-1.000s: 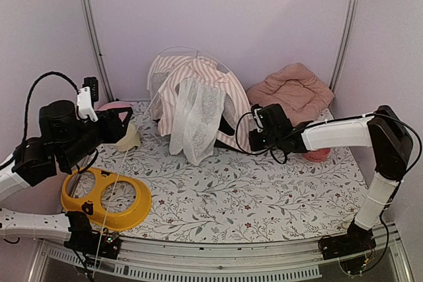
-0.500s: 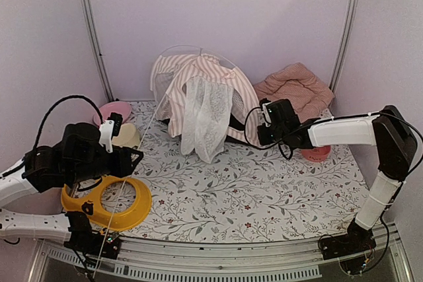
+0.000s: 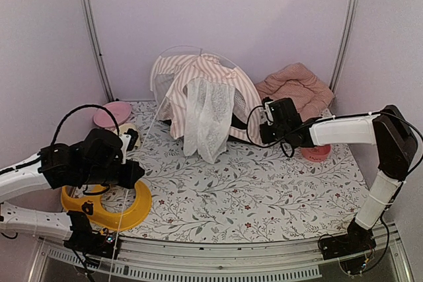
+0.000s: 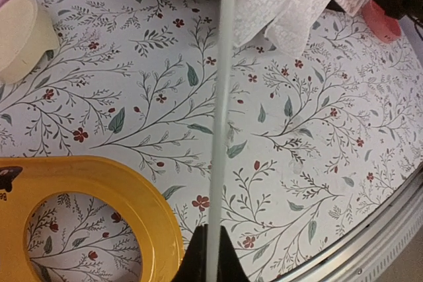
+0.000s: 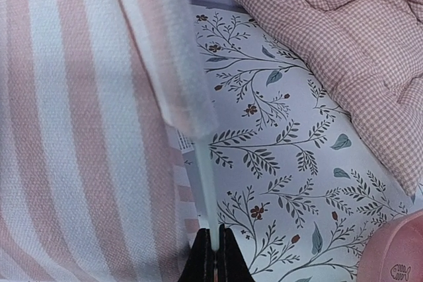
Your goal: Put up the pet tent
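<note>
The pet tent (image 3: 205, 97) sits at the back of the bench (image 3: 264, 196), near the middle. It is only half up. Its pink-and-white cloth hangs loose and the mesh curtain (image 3: 203, 120) droops down the front.

The left hand (image 3: 129, 168) is low on the left side, just over the yellow ring (image 3: 140, 197). Its two fingers are pinched tight on a white pole (image 4: 221, 117). The pole runs in a long line from this hand up to the left side of the tent. I think the hand holds it partway along so it can bend or push the pole and make the cloth stand up.

The right hand (image 3: 264, 125) is right beside the tent's right side. Its fingers are squeezed together on a second pole (image 5: 203, 183), which comes out from under the striped cloth. Holding it low and close likely helps steady that side while the other side is worked.

The pink checked cushion (image 3: 297, 87) lies at the back right, next to the tent and not inside it. It probably goes in last, once the tent stands up by itself
</note>
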Controlling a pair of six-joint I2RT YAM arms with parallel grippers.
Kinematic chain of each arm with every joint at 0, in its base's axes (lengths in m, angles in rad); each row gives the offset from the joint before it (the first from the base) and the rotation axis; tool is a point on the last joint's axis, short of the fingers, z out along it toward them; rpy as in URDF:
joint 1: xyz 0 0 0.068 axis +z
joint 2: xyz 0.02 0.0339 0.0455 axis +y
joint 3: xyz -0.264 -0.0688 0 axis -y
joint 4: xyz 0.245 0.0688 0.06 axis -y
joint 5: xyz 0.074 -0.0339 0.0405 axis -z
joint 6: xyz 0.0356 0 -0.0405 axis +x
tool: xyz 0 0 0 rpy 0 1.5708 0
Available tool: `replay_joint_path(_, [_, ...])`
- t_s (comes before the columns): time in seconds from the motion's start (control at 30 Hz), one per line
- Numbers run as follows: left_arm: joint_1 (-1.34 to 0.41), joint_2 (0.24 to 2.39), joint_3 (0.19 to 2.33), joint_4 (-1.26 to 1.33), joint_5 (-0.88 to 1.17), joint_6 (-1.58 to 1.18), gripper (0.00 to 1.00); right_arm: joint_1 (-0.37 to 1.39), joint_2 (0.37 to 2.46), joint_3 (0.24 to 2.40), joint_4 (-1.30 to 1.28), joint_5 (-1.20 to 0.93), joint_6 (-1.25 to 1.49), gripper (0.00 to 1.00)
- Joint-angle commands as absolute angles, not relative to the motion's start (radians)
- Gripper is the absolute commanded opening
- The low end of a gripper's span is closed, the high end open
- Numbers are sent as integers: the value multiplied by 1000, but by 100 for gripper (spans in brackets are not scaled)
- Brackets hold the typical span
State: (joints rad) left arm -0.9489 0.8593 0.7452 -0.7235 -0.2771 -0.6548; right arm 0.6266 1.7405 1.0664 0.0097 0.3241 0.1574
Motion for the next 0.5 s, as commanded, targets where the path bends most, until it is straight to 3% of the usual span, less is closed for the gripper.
replay_joint_path(0.0, [-939, 840, 760, -655, -245, -661, 0, 611, 1710, 1067, 29, 324, 135, 0])
replay_joint_path(0.13, [-941, 823, 760, -500, -222, -654, 0, 606, 1716, 1089, 13, 320, 135, 0])
replay_joint_path(0.2, [-942, 840, 762, -426, -225, -657, 0, 604, 1716, 1104, -4, 309, 142, 7])
replay_joint_path(0.33, [-956, 905, 761, -273, -250, -667, 0, 605, 1690, 1117, -29, 274, 160, 39])
replay_joint_path(0.47, [-999, 988, 778, -154, -310, -690, 0, 604, 1651, 1138, -70, 267, 168, 64])
